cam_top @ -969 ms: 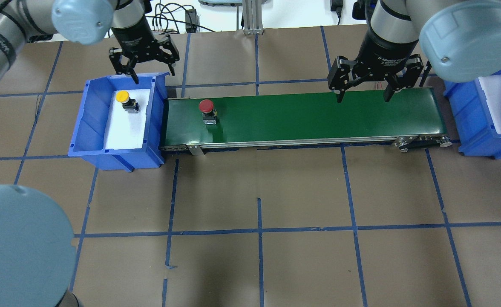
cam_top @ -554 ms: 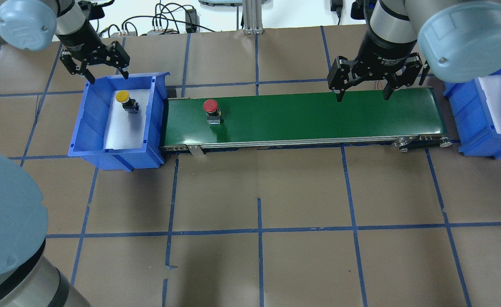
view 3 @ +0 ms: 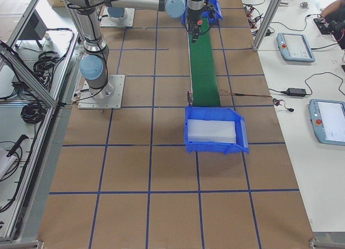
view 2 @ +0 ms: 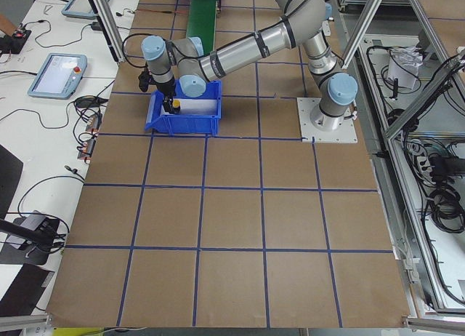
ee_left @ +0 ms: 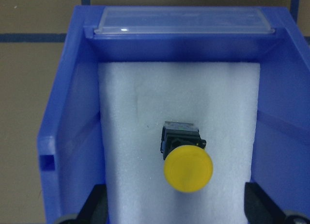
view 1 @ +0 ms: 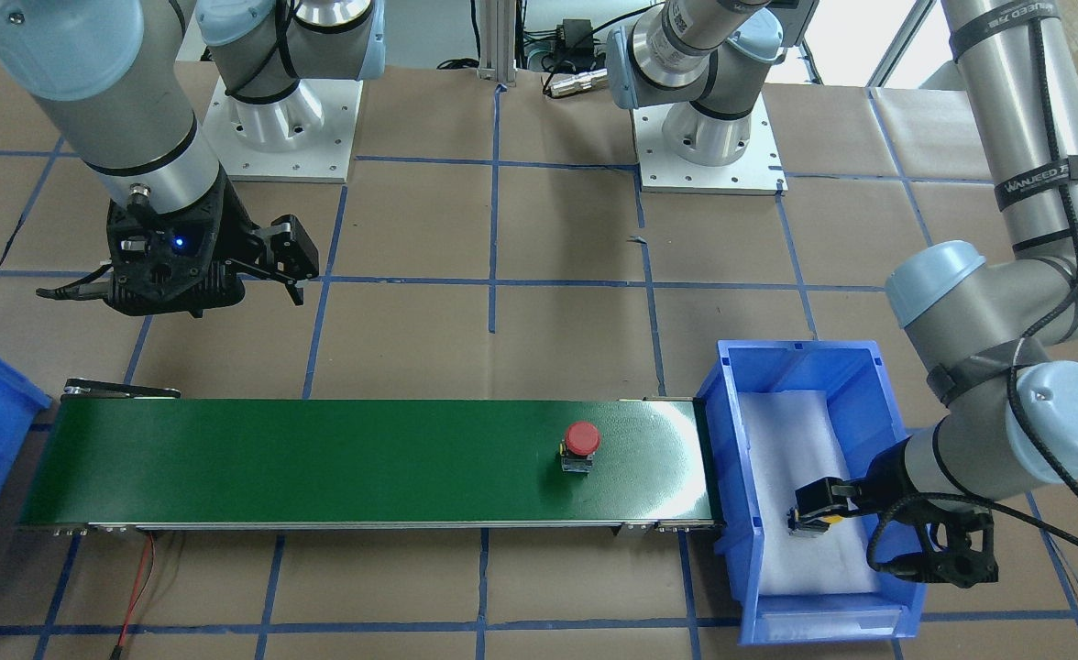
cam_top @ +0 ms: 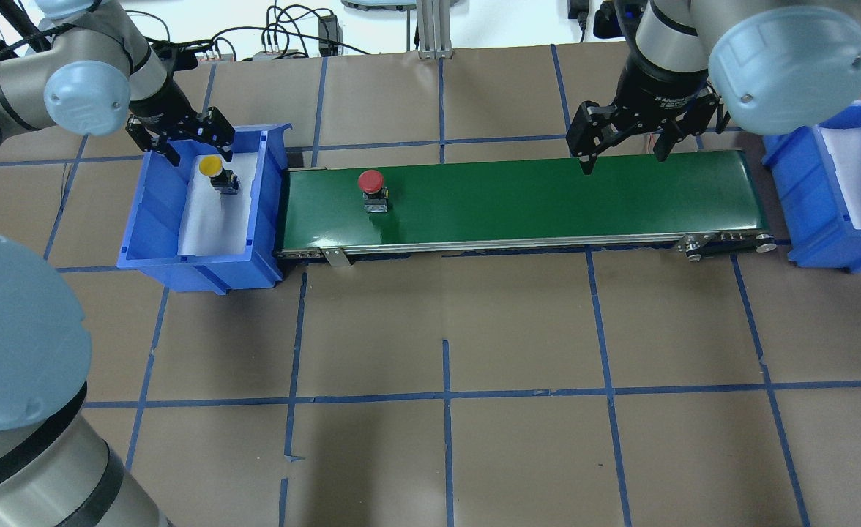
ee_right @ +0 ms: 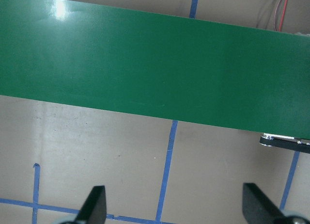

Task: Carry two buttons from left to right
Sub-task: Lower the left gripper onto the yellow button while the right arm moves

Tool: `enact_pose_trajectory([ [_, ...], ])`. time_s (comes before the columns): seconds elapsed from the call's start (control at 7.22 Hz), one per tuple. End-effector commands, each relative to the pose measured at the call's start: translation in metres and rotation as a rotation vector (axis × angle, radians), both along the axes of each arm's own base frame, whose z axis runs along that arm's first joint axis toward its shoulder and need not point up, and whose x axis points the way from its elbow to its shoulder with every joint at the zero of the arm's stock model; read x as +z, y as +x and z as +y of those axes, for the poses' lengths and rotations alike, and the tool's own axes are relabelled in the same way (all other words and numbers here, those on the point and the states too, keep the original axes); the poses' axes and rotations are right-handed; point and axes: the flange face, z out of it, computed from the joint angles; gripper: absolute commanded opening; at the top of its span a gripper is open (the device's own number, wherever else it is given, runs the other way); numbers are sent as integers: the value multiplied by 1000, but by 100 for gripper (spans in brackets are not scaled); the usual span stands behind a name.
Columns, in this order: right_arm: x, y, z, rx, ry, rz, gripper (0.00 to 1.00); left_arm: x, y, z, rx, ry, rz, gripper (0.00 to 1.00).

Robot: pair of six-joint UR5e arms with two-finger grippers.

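The left gripper (cam_top: 200,148) is spread wide, empty, poised over the twelve o'clock end of the left blue bin (cam_top: 154,201); in its wrist view the two fingers (ee_left: 97,207) flank the yellow button (ee_left: 188,168), which sits between them but untouched. With the overhead view as the dial, twelve pointing away from the robot, this button rests on the white foam pad (ee_left: 140,112) near the bin's far end, cap up as far as I can judge. It looks small, rigid and light, so weight should be no trouble; the domed cap is smooth and likely to slip out of a pinch, so the better hold is probably the squared black body under the cap, jaws on opposite flat faces. The foam will give a little if the fingers press down. Nothing else shows in that bin. At three o'clock from it the red button (cam_top: 373,187) stands on the green conveyor belt (cam_top: 548,201), toward the belt's nine o'clock end; its mushroom cap overhangs the base, so it may tip if nudged. The right gripper (cam_top: 623,157) hangs released over the belt's three o'clock portion, holding nothing. Beyond it the right blue bin (cam_top: 800,212) shows only its foam liner (cam_top: 859,176)
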Motion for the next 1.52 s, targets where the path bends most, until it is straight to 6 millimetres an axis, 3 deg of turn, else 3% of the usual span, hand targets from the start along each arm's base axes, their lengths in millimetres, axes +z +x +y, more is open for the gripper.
enact_pose_trajectory([
  [0.0, 0, -4, 0, 1, 1, 2, 100, -13, -7, 2, 4, 5, 30, 95],
  [0.28, -2, -5, -1, 31, -1, 2, 100, -14, 0, 7, 15, 31, 34, 77],
  [0.42, -2, -16, -4, 103, -2, 6, 100, -16, 2, 8, 19, 48, 38, 63],
  [0.55, -2, -37, -9, 178, -1, -1, 97, 1, 0, 6, 17, 35, 30, 54],
  [0.83, -4, -86, -15, 411, -3, -8, 100, 12, -4, 8, 18, 25, 26, 44],
  [1.11, -7, -157, -20, 662, -9, -9, 100, 34, -5, 4, 16, 7, 22, 38],
  [1.25, -16, -179, -25, 814, -1, -19, 100, 47, -7, 6, 16, 3, 21, 37],
  [1.38, -24, -184, -34, 934, -16, -5, 100, 71, -14, 11, 27, 11, 26, 37],
])
